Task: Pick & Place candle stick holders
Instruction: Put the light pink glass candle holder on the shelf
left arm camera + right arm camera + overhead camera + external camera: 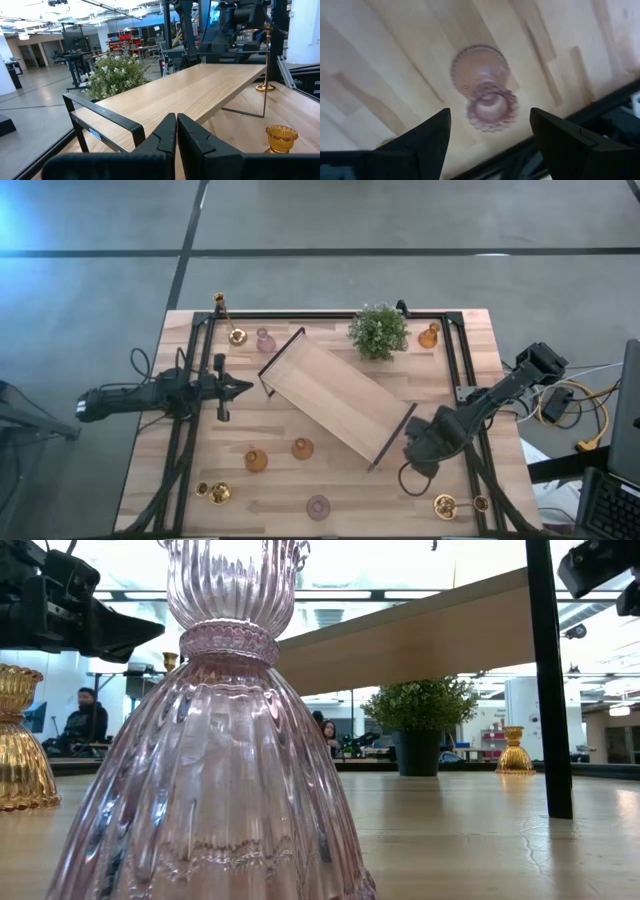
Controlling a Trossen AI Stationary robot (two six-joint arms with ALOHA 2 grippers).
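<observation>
Candle stick holders lie scattered on the table and none is on the wooden tray, so the task looks barely begun. At the front edge stands a pink holder, upright and untouched. The right gripper hovers above another pink one with fingers spread wide, holding nothing. This looks like the approach. The next move calls for lowering the jaws around the narrow neck, centred, before closing. Near the left edge, the left gripper waits, clenched and empty. Along the far edge stand more holders and the plant.
</observation>
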